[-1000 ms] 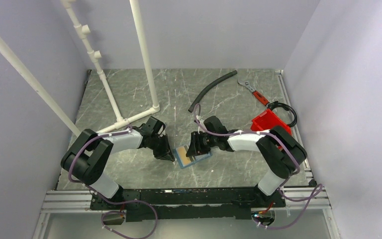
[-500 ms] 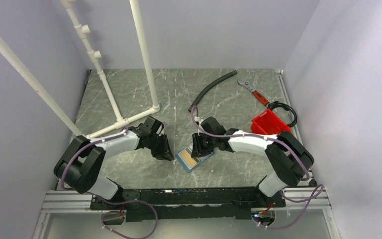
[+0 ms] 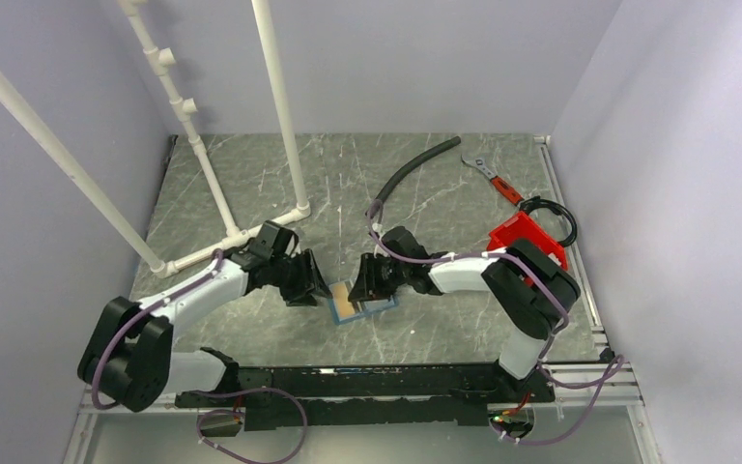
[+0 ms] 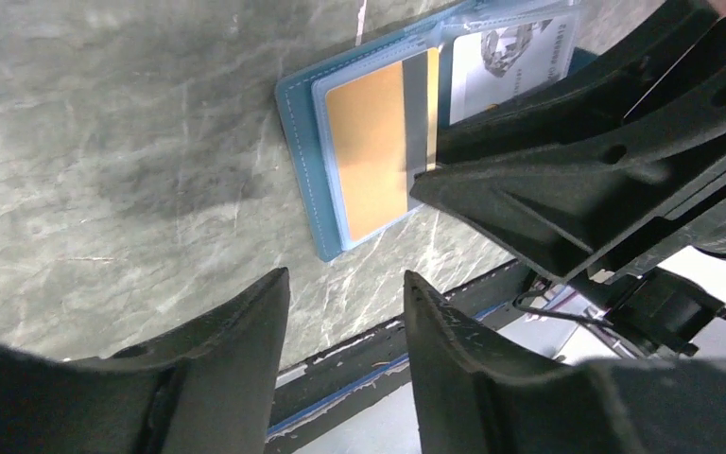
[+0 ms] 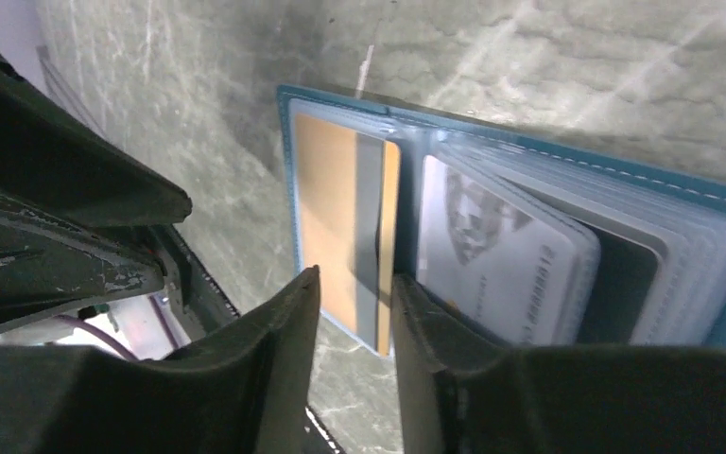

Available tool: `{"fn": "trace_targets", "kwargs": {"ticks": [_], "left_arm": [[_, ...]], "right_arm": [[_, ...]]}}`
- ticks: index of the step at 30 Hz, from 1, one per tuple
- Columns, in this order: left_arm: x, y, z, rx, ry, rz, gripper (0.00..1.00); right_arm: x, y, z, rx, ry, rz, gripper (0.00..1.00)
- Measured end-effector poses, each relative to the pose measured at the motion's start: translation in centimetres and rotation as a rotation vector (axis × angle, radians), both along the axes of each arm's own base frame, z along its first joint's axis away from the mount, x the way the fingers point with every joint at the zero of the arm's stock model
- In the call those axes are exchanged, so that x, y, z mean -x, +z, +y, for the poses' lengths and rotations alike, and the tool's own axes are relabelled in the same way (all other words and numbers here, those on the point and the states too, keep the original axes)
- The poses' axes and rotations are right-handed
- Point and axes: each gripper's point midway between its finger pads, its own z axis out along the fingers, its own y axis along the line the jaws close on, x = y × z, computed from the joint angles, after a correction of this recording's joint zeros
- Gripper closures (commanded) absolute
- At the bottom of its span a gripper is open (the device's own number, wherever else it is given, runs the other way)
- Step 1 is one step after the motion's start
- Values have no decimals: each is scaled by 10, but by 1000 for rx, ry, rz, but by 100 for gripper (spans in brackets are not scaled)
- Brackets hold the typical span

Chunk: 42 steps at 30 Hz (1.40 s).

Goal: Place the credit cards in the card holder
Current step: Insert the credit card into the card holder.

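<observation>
The card holder [image 3: 359, 303] lies open on the marble table between my two grippers. It shows in the left wrist view [image 4: 299, 142] and the right wrist view [image 5: 567, 156]. A tan-brown credit card [image 5: 333, 216] with a grey stripe sits in its left pocket, also seen in the left wrist view [image 4: 369, 151]. A pale grey printed card [image 5: 501, 255] sits in a right sleeve, with a dark card [image 5: 624, 284] behind it. My right gripper [image 5: 354, 293] is slightly open, low over the holder's fold by the tan card's edge. My left gripper [image 4: 345, 293] is open and empty, just left of the holder.
A red bin [image 3: 520, 238] and a black cable [image 3: 553, 209] are at the right. A black hose [image 3: 411, 174] and a wrench [image 3: 491, 177] lie at the back. A white pipe frame [image 3: 251, 230] stands at the left. The table's front rail [image 4: 416, 355] is close.
The card holder has shifted left and turned a little. Both grippers have moved left with it, and the left one has lifted and opened.
</observation>
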Motion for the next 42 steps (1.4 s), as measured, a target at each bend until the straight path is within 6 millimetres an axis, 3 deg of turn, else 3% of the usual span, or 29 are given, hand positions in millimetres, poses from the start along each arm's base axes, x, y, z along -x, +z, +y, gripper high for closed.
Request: {"fn": "trace_targets", "kwargs": {"ticks": [4,10,13,18,25,42], "left_arm": [[1,4,4,22,21,-3,44],[4,5,-2,65,23,22,44],[1,5,-6,86,24,27,48],[-1,6,-12,114,28,39,48],[-2,8,-17,152,36,45,46],[3,7,-24,196,41,67,43]], "right_arm": [[-5,6,6,-10,-4,-6,36],[-5,17,0,79,16,-115,33],[-6,23,-10,141,12,-158,45],[-13,34,-16,178,12,-219,76],[-8,28,-12,167,46,-200,96],[-10,-4,-19,239,29,-170,100]]}}
